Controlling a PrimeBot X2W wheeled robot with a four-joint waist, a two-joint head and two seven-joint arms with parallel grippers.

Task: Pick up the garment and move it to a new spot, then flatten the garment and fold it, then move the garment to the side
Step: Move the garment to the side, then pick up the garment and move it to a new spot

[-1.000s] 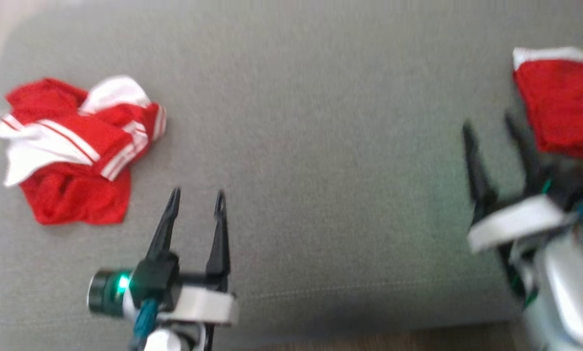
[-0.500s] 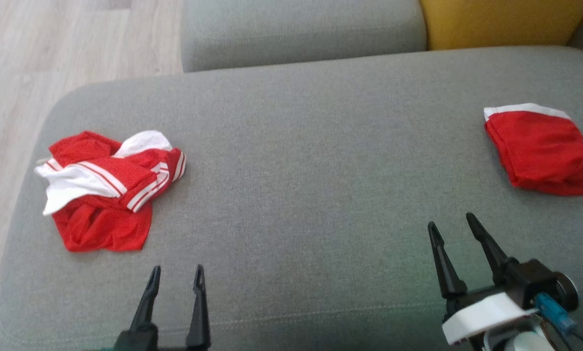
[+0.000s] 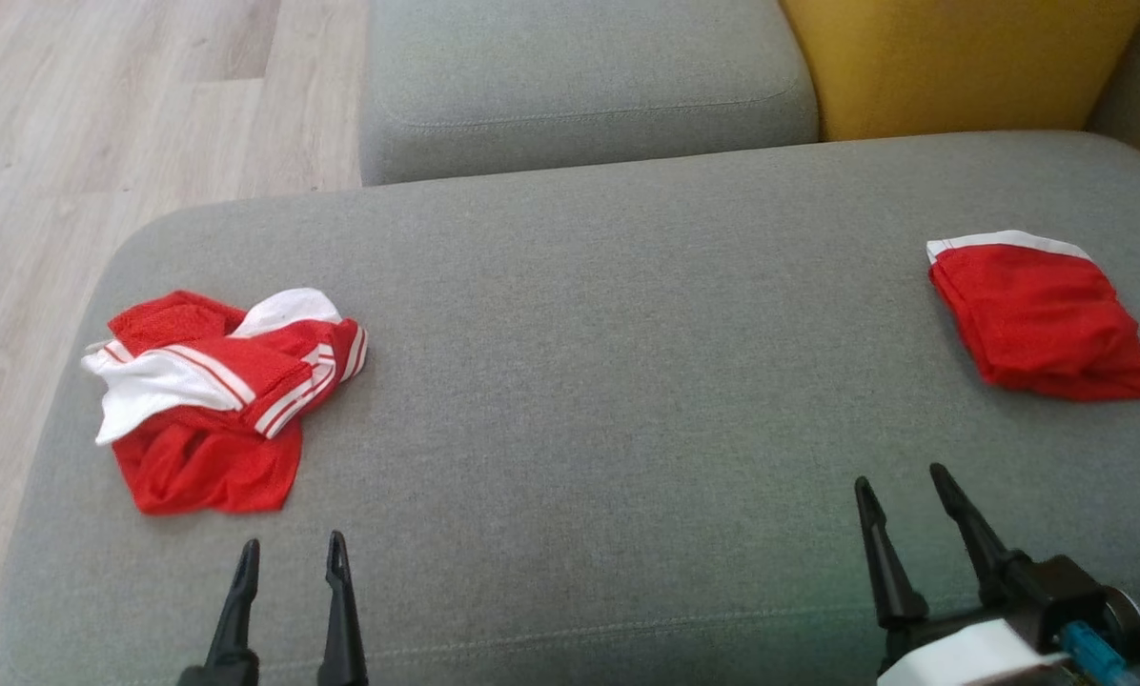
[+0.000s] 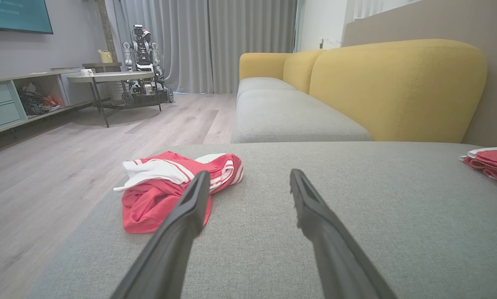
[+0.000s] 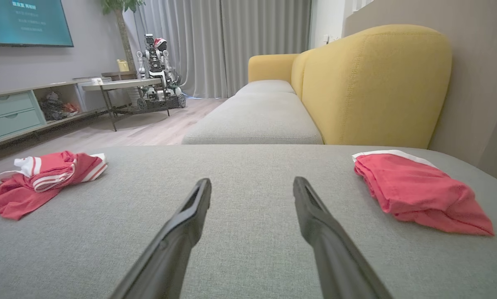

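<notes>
A crumpled red garment (image 3: 213, 400) with white stripes lies on the left part of the grey sofa cushion (image 3: 608, 362); the wrist views show it too (image 4: 169, 187) (image 5: 40, 176). A folded red garment (image 3: 1037, 314) with a white edge rests at the right (image 5: 414, 191) (image 4: 491, 164). My left gripper (image 3: 292, 557) hovers open near the front edge, just below and right of the crumpled garment, holding nothing. My right gripper (image 3: 899, 481) stands open at the lower right, below and left of the folded garment, also holding nothing.
Wooden floor (image 3: 103, 124) lies beyond the cushion's left edge. A second grey seat (image 3: 580, 86) and a yellow backrest (image 3: 961, 57) stand behind. Farther off are a table (image 4: 111, 79) and another robot (image 4: 142, 62).
The head camera has tilted up, so everything sits lower in the picture and the floor and backrest appear. Both grippers have drawn back toward the cushion's front edge, still open.
</notes>
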